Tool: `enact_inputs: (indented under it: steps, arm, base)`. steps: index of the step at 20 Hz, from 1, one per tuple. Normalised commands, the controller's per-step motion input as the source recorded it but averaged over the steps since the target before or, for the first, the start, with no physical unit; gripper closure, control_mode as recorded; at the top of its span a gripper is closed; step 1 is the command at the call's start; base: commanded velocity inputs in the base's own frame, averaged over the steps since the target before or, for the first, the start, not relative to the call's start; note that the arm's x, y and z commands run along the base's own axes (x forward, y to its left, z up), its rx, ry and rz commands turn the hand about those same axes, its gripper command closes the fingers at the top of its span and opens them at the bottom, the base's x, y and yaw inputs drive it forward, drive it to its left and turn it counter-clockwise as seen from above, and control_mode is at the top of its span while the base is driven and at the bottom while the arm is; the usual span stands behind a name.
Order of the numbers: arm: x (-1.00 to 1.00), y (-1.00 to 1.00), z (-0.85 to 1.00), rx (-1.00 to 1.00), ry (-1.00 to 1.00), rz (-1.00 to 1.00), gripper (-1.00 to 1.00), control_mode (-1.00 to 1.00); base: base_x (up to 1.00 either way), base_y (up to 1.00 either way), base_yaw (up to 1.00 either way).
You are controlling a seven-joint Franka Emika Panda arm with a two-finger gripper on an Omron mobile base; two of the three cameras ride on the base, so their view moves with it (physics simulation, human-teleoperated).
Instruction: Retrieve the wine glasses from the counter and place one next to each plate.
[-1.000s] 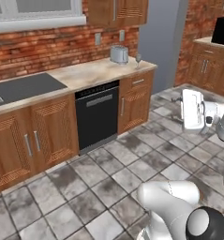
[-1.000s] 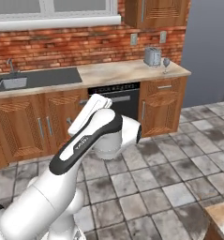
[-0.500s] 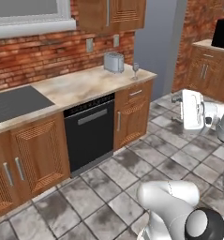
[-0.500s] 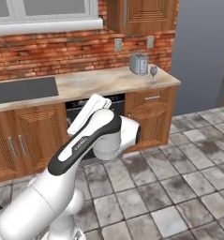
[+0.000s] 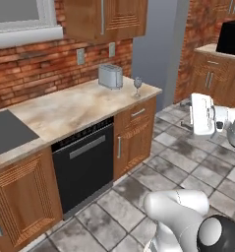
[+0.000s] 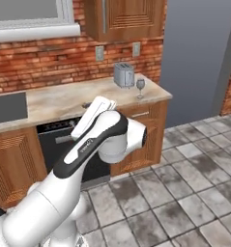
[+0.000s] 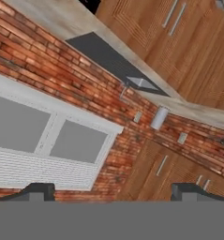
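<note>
Here the gripper (image 7: 112, 190) stands open and empty, its tips wide apart, turned toward the brick wall (image 7: 62, 61) and window (image 7: 33, 136). A wine glass (image 5: 137, 85) stands upright near the counter (image 5: 74, 108) end, just beside the toaster (image 5: 110, 76), well away from the hand. The right base view shows the folded arm before the dishwasher (image 6: 54, 140).
</note>
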Motion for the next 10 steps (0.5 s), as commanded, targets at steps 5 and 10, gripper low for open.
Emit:
enact_inputs:
  steps: [5,10]
  arm:
    - [0.00,0.00,0.00,0.00,0.00,0.00,-1.00,1.00]
    - [0.00,0.00,0.00,0.00,0.00,0.00,-1.00,1.00]
  base:
    - [1.00,-0.04,-0.19]
    - [1.00,-0.39,-0.18]
